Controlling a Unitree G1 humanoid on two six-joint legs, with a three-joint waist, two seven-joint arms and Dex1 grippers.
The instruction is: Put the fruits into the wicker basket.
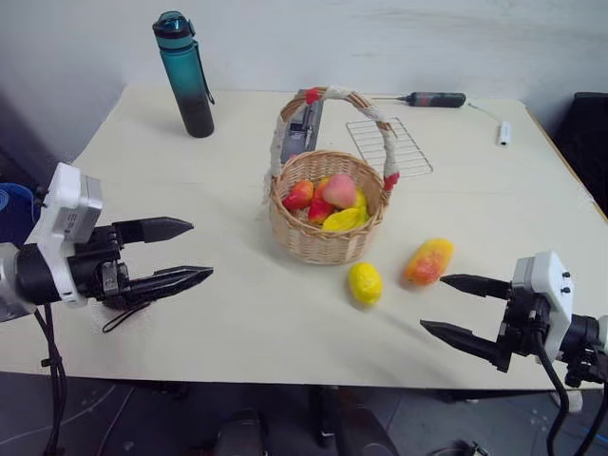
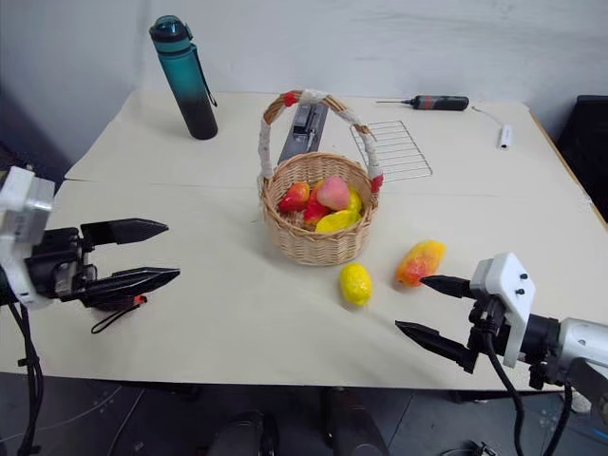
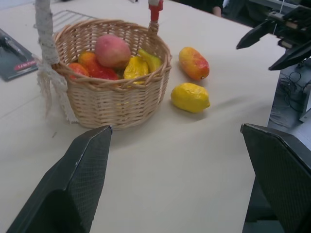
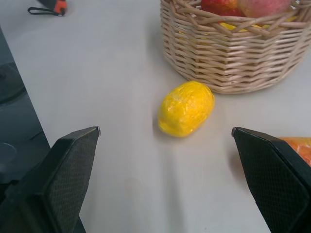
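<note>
Cream tabletop point(image 1: 237, 323), white wall behind. Wicker basket point(image 1: 328, 242) mid-table, several fruits inside; 2 outside: lemon point(image 1: 365, 282) just beside its base, mango point(image 1: 428, 260) near it. Left gripper point(image 1: 176, 254) and right gripper point(image 1: 458, 309) both spread wide, holding nothing. Lemon looks light, hard, glossy, likely slippery; pinch across its short middle. Mango the same, across the waist.
</note>
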